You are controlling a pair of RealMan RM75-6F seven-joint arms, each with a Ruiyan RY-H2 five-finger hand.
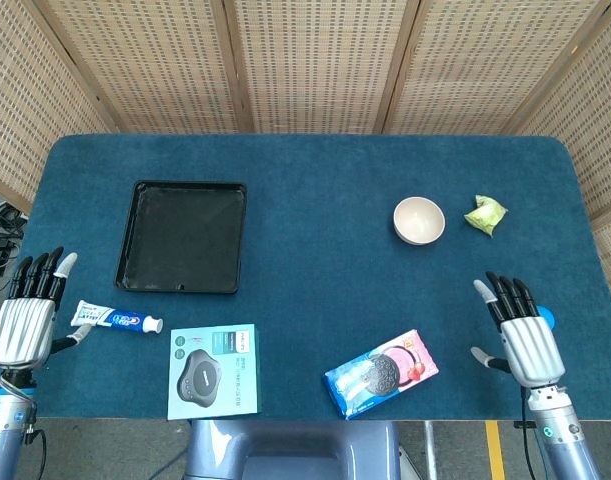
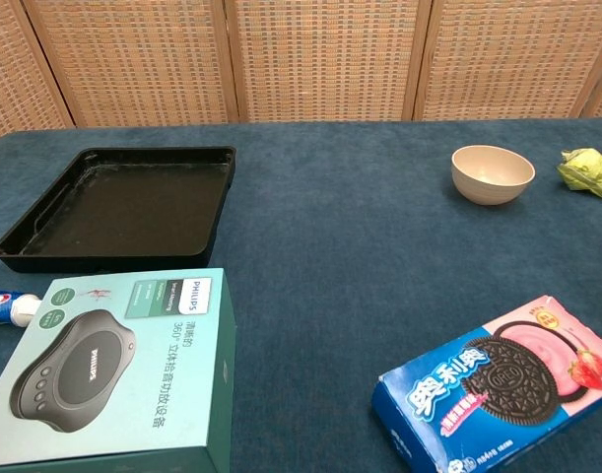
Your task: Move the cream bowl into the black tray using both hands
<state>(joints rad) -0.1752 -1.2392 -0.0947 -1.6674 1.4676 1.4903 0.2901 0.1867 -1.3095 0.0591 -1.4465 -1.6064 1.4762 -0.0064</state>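
The cream bowl [image 1: 419, 220] [image 2: 492, 173] stands upright and empty on the blue table, right of centre. The black tray [image 1: 182, 236] [image 2: 44, 246] lies empty at the left. My left hand [image 1: 26, 317] hovers at the front left corner, fingers straight and apart, holding nothing, far from the tray. My right hand [image 1: 526, 337] is at the front right edge, fingers spread, empty, well in front of the bowl. Neither hand shows in the chest view.
A toothpaste tube [image 1: 116, 319] lies just right of my left hand. A teal Philips box [image 1: 213, 370] and an Oreo pack [image 1: 381, 373] sit along the front edge. A crumpled green wrapper [image 1: 485, 214] is right of the bowl; a blue ball [image 1: 545, 318] lies behind my right hand.
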